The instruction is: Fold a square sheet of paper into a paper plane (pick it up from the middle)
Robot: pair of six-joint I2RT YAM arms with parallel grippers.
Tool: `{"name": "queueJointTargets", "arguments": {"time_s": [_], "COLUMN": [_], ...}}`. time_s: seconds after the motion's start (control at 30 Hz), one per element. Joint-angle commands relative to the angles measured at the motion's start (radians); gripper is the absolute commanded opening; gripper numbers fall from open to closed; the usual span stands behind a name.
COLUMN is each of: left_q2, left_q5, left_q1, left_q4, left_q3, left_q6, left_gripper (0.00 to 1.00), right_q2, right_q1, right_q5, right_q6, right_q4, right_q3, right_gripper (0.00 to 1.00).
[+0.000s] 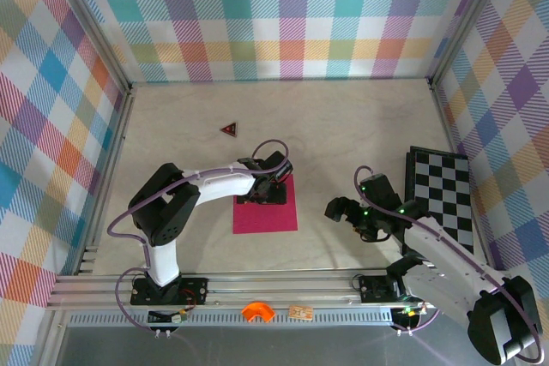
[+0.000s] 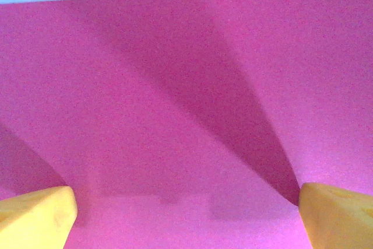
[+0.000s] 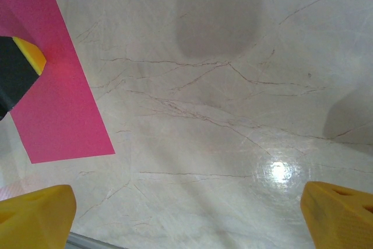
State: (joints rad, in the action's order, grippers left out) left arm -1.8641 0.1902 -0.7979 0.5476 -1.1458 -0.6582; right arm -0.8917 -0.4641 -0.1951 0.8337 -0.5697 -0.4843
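Marble table (image 1: 343,126): left claw (image 2: 186,217) gapes over pink sheet (image 2: 175,56).

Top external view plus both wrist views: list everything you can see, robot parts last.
square sheet of paper: one, magenta-pink, lying flat mid-table
triangle: one, small, dark red, on the table beyond the paper
checkerboard: one, black and white, flat at the table's right side
curved piece: one, orange, at the near edge between the arm bases
block: one, small, tan, beside the curved piece
table: one, pale marble pattern
walls: three, pastel plaid, around the table
left gripper: one, yellow fingertips, open, over the paper
right gripper: one, yellow fingertips, open, over bare table right of the paper
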Motion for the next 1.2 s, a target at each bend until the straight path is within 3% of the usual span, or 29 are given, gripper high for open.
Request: {"name": "queueJointTargets", "arguments": {"time_s": [0.0,0.37,0.53,0.87,1.17], "left_q2": [-0.123,-0.083,-0.034,0.113,0.055], "left_q5": [-0.051,-0.045,-0.022,0.012,-0.032], "left_q1": [-0.002,-0.009,-0.014,-0.019,-0.034], "left_q4": [0.020,0.026,0.056,0.125,0.084], "left_q3": [0.079,0.095,0.079,0.025,0.034], "left_q6": [-0.001,-0.008,-0.018,-0.030,-0.041], "left_gripper": [0.95,0.92,1.00,1.00,1.00], "right_q2": [0.006,-0.007,-0.019,-0.023,-0.017], "right_q1": [0.004,0.004,0.004,0.004,0.004], "right_q5": [0.005,0.003,-0.001,-0.007,-0.019], "right_q6": [0.014,0.022,0.019,0.017,0.027], "right_q4": [-0.024,0.005,0.012,0.020,0.015], "right_q3": [-0.019,-0.004,-0.007,-0.010,-0.004], "right_gripper": [0.99,0.99,0.99,0.99,0.99]}}
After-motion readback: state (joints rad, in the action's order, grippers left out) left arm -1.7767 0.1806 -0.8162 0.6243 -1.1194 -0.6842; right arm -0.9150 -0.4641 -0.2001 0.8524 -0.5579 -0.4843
